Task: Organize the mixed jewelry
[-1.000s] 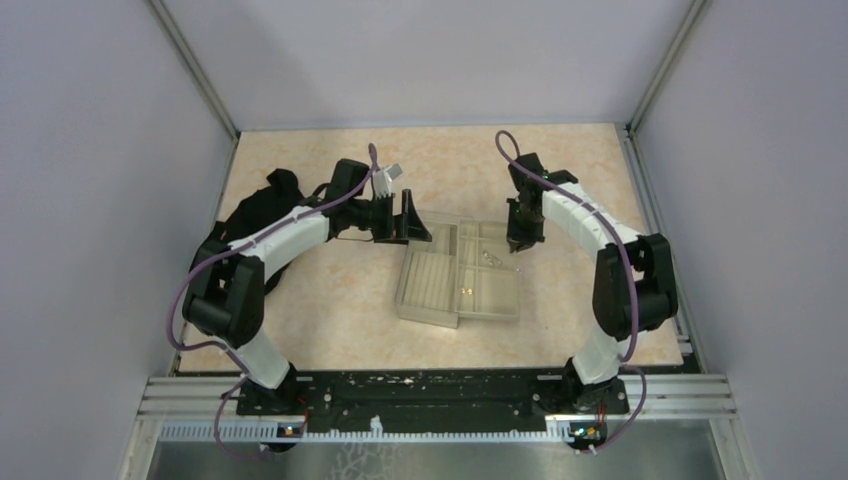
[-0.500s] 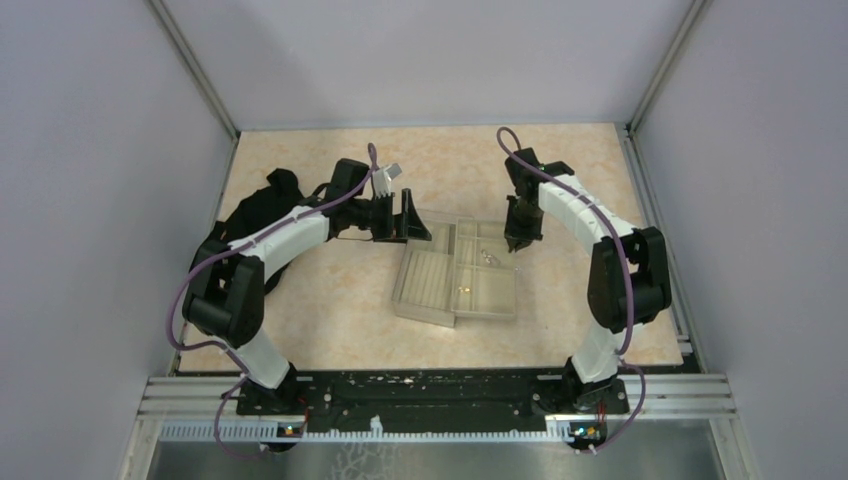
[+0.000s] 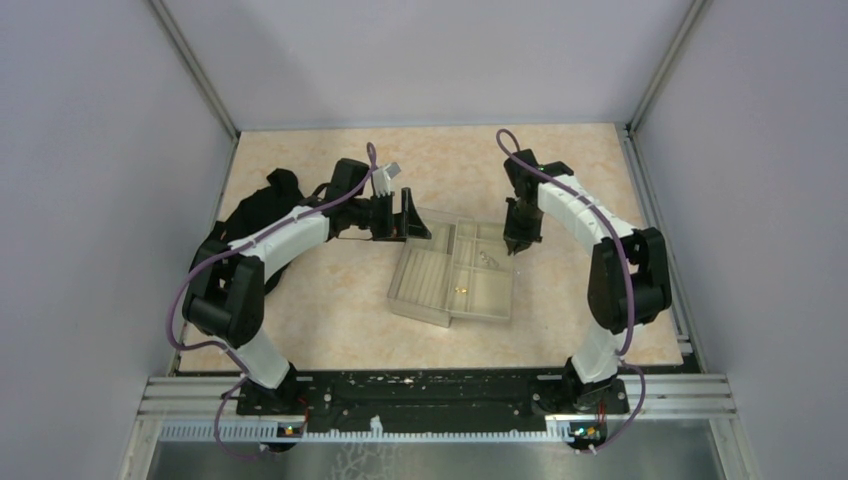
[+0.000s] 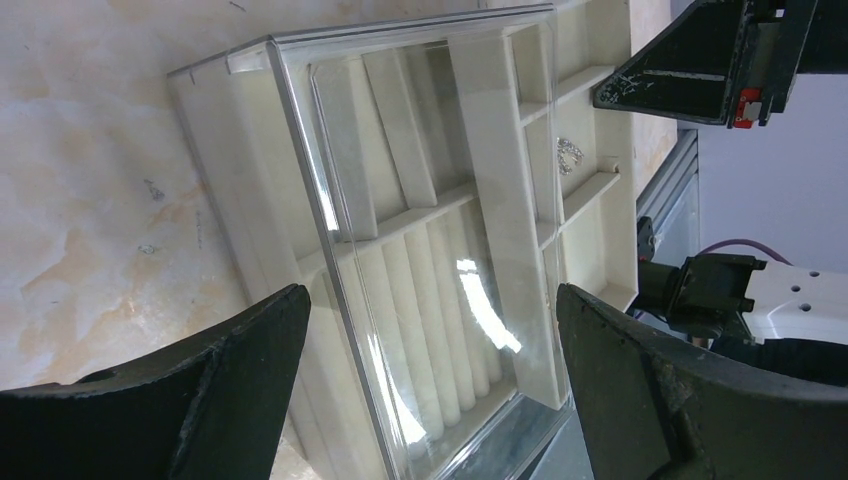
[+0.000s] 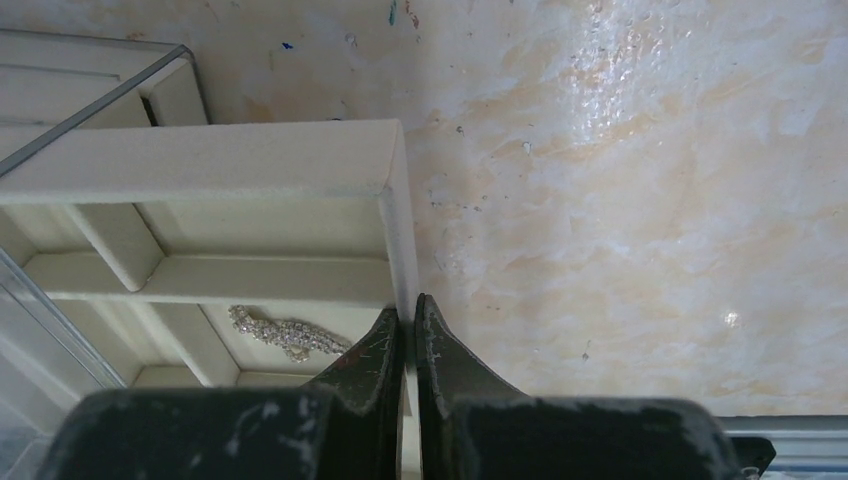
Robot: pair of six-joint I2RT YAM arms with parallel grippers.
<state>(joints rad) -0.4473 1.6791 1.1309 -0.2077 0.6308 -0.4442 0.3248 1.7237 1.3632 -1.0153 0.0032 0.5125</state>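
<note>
A beige compartmented tray lies mid-table with a clear plastic box over its ridged half. A sparkly silver piece lies in a right-side compartment and also shows in the left wrist view and the top view. A tiny gold piece lies in a nearer compartment. My right gripper is shut on the tray's right wall, one finger inside and one outside. My left gripper is open and empty, just above the box's far-left end. The wire hoop is out of view.
A black cloth-like heap lies at the far left behind my left arm. Grey walls close in the table on three sides. A metal rail runs along the near edge by the arm bases.
My right gripper has shifted slightly left with the tray wall in it, and the tray with the box has slid and turned a little leftward. The left arm has stayed put.
</note>
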